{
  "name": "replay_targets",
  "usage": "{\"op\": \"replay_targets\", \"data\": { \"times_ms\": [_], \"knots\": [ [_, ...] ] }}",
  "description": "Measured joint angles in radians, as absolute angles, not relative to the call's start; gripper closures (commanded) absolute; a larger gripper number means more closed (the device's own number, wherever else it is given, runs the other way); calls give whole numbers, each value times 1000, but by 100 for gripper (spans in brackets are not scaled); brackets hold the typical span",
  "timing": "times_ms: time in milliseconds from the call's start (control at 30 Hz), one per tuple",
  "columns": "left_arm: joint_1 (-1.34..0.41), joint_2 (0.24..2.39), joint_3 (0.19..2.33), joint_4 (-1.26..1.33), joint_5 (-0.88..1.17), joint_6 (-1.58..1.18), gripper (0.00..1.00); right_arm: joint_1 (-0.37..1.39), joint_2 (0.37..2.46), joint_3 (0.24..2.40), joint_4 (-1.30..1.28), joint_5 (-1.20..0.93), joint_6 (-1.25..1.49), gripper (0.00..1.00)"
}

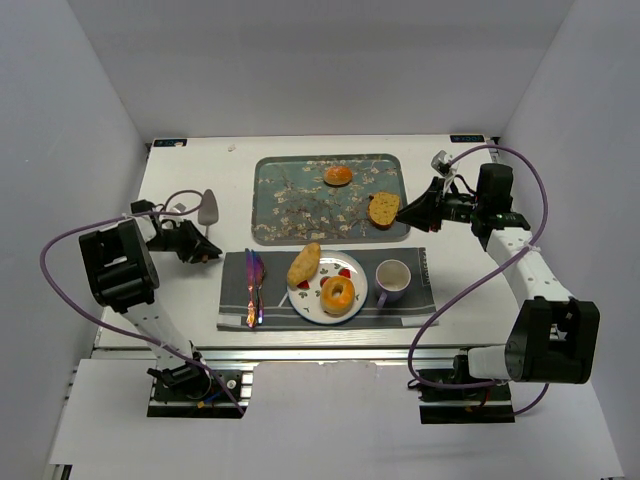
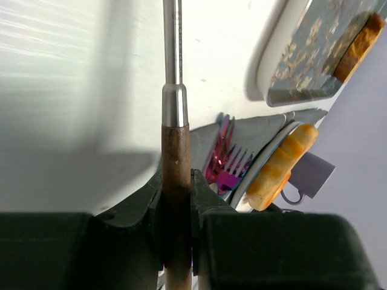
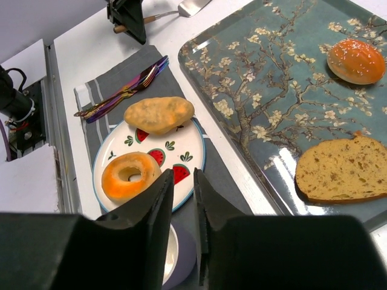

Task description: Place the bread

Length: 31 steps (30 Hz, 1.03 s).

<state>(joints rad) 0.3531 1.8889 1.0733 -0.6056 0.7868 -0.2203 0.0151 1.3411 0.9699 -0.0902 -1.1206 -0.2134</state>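
In left end effector (image 2: 176,202), wooden-handled spatula (image 2: 175,148)

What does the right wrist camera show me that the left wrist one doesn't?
Only the right wrist view shows the bun and the bagel. Only the left wrist view shows, close up, the left gripper shut on the wooden handle of the spatula. Both show the tray, slice, roll, plate, cutlery and part of the mug.
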Motion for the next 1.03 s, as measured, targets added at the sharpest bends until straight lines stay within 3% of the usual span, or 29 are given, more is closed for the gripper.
{"op": "replay_targets", "data": {
  "times_ms": [167,233,300,367,533,600,633,667,1033],
  "knots": [
    [406,1910,1106,-640,789,-179,63,15,1334,970,-107,-1116,-221,65],
    [421,1910,1108,-656,781,-173,57,15,1334,970,-110,-1110,-221,63],
    [427,1910,1108,-669,772,-167,38,15,1334,970,-112,-1105,-221,61],
    [429,1910,1108,-676,771,-168,27,15,1334,970,-117,-1102,-223,60],
    [429,1889,1107,-692,781,-176,11,15,1338,977,-138,-1097,-243,55],
    [432,1864,1099,-697,762,-181,2,15,1343,987,-154,-1093,-252,44],
    [436,1847,1091,-693,753,-187,2,15,1346,995,-164,-1089,-259,31],
    [442,1817,1074,-683,737,-199,2,15,1349,1003,-178,-1082,-271,11],
    [502,1314,890,-522,481,-451,2,15,1416,1143,-298,-778,-259,10]
  ]
}}
